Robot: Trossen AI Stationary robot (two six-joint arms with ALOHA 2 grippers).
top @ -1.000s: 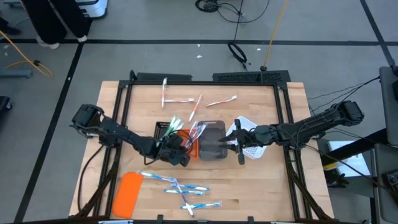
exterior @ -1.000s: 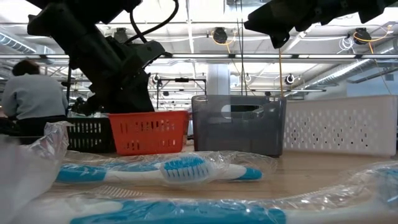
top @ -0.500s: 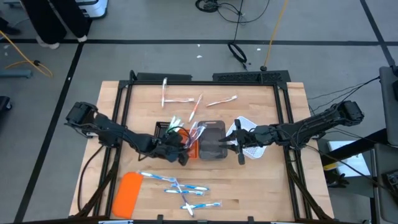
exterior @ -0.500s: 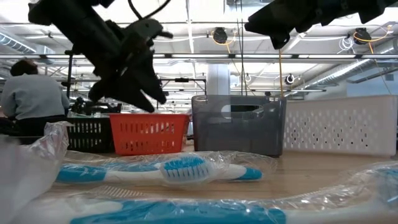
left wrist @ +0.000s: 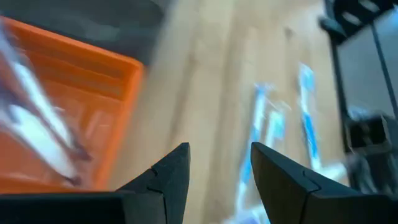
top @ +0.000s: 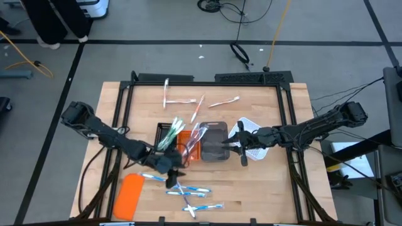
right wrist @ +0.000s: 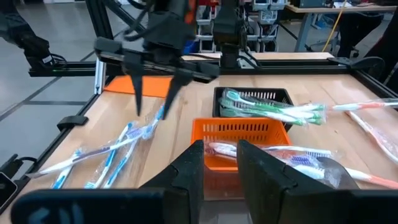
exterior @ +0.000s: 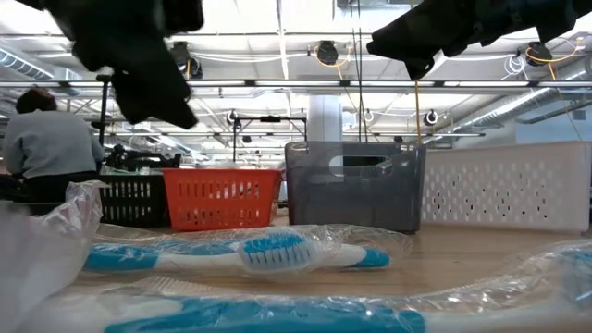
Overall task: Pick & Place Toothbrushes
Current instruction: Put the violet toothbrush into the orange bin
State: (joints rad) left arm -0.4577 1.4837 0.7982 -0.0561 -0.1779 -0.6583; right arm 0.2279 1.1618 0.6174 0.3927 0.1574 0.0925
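Several blue-white toothbrushes [top: 185, 189] in clear wrappers lie on the table near its near edge; they also show in the low view [exterior: 250, 254] and the left wrist view [left wrist: 267, 130]. Pink-white ones [top: 188, 102] lie at the far side. Green ones [right wrist: 273, 111] lie in the black tray [top: 164, 130], and pink ones [right wrist: 273, 152] in the orange tray [top: 186, 145]. My left gripper [top: 173, 177] is open and empty above the blue toothbrushes, near the orange tray's near side. My right gripper [top: 242, 149] is open and empty between the grey tray [top: 217, 145] and the white tray [top: 254, 144].
A flat orange slab [top: 129, 194] lies at the near left. The four trays stand in a row across the table's middle. A dark frame [top: 207, 78] runs around the table. A person [exterior: 51, 143] sits in the room beyond.
My left gripper has gone from over the orange tray toward the table's near edge and a little left, and now stands over the blue toothbrushes. The toothbrushes on the table have not moved.
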